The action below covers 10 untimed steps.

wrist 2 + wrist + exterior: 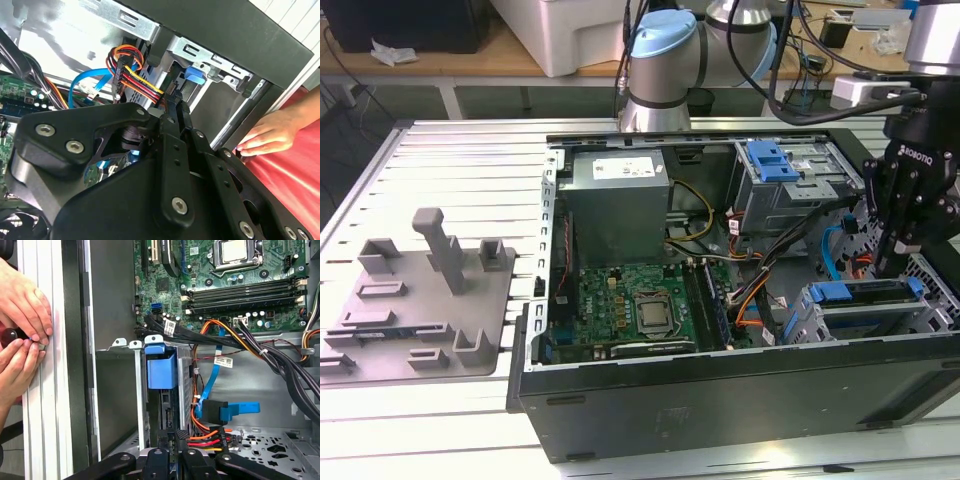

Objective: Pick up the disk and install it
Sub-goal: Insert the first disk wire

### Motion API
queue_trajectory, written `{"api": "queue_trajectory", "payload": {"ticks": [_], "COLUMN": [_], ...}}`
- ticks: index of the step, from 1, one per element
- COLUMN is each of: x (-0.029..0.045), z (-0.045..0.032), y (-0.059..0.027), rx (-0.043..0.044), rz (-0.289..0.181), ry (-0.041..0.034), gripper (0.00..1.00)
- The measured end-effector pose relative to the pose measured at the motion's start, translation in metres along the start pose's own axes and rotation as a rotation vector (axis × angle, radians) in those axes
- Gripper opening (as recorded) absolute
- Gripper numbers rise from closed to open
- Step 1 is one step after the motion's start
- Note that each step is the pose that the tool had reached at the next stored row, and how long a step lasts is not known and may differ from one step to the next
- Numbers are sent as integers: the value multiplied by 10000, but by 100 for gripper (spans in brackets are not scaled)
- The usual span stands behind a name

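The gripper (898, 262) hangs just above the disk (865, 293), which sits in a cage (802, 322) at the exterior view's right of the open case (720, 390). A grey fixture (420, 300) lies on the surface (470, 160) beside it.

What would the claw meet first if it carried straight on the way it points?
Most likely the blue-framed disk, standing in the grey cage directly ahead of the claw; depth is unclear.
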<state>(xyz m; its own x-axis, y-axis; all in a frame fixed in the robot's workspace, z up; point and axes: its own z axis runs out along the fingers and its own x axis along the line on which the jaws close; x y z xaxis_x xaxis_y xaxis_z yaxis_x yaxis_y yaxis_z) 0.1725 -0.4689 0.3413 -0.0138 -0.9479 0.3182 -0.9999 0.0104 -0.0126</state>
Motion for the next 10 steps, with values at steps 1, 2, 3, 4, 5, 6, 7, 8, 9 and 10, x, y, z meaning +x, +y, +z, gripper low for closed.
{"api": "queue_trajectory", "payload": {"ticks": [1,2,3,4,5,6,7,8,9,10], "x": [2,3,6,9,13,16,23,28,30,33], "z": [1,1,2,3,5,6,8,10,10,11], "y": [-1,-1,-1,-2,-2,-2,-1,-2,-2,-1], "rx": [1,2,3,4,4,5,5,6,7,8], "rz": [-4,-6,-9,-10,-13,-14,-15,-19,-21,-22], "ry": [0,0,0,0,0,0,0,-3,-7,-12], "gripper": [16,16,16,16,16,16,16,16,16,16]}}
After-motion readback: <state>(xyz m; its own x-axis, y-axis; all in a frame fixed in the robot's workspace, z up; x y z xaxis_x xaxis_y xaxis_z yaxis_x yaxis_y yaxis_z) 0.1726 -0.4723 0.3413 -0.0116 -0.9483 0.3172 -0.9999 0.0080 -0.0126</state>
